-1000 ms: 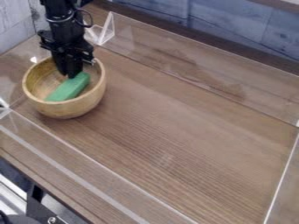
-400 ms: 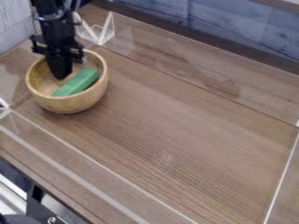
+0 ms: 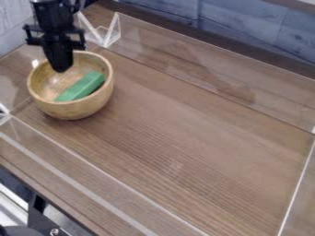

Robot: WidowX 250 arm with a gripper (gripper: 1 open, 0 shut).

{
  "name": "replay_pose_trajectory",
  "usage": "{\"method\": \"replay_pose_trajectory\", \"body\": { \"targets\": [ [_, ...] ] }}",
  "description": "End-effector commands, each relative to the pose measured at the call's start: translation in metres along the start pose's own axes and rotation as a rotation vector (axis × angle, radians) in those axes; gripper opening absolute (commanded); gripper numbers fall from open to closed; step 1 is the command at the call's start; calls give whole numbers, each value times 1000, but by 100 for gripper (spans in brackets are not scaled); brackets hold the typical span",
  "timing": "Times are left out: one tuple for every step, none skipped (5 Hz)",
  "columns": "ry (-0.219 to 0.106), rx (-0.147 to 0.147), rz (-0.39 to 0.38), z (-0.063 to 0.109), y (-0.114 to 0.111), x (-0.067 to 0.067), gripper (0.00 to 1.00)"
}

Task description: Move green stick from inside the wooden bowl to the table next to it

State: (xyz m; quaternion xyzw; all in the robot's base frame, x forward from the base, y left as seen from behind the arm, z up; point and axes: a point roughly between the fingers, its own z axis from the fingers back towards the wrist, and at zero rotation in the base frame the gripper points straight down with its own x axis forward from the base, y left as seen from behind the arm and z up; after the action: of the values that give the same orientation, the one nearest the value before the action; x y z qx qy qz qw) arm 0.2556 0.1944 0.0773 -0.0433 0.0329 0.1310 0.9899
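Status: green stick in wooden bowl, gripper pinched narrow above it

Counter: we see bare wood grain over most of it, with low clear walls along the edges. We read those walls as guards so nothing slides off. There's plenty of free surface just right of the bowl, which is where we'd expect the drop to go.

Wooden bowl: it sits near the far left corner of the counter, upright. The only content we can see is the green stick. Thick rim and curved sides keep the stick cradled, so any pick has to come from above.

Gripper: it points straight down over the bowl's back-left part, tips around rim level. Fingers read as pressed together, with no gap we can make out. We see nothing hanging from them. The vertical pose fits a top-down reach into the bowl.

Green stick: it lies flat-ish inside the bowl, slanted, its low end toward the front left and its high end up the right-hand wall. It looks apart from the fingertips, just below and to the right of them.

Our read: the transfer is not yet done. With the fingers together and the stick down in the bowl, we judge this grip has not caught it. The next move likely needs spread fingers, a realign over the stick's middle and a descent. The risk we see is the stick skidding along the curved wall under a pinch.
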Motion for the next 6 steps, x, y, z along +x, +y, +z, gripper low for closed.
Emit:
{"method": "replay_pose_trajectory", "body": {
  "targets": [
    [-83,19,31,38,-7,2,0],
    [-90,8,65,47,-6,-3,0],
    [-92,8,98,48,-3,-7,0],
    [-90,9,72,50,2,-4,0],
    [-88,15,44,47,7,0,0],
    [-88,20,95,38,6,-1,100]
  ]
}}
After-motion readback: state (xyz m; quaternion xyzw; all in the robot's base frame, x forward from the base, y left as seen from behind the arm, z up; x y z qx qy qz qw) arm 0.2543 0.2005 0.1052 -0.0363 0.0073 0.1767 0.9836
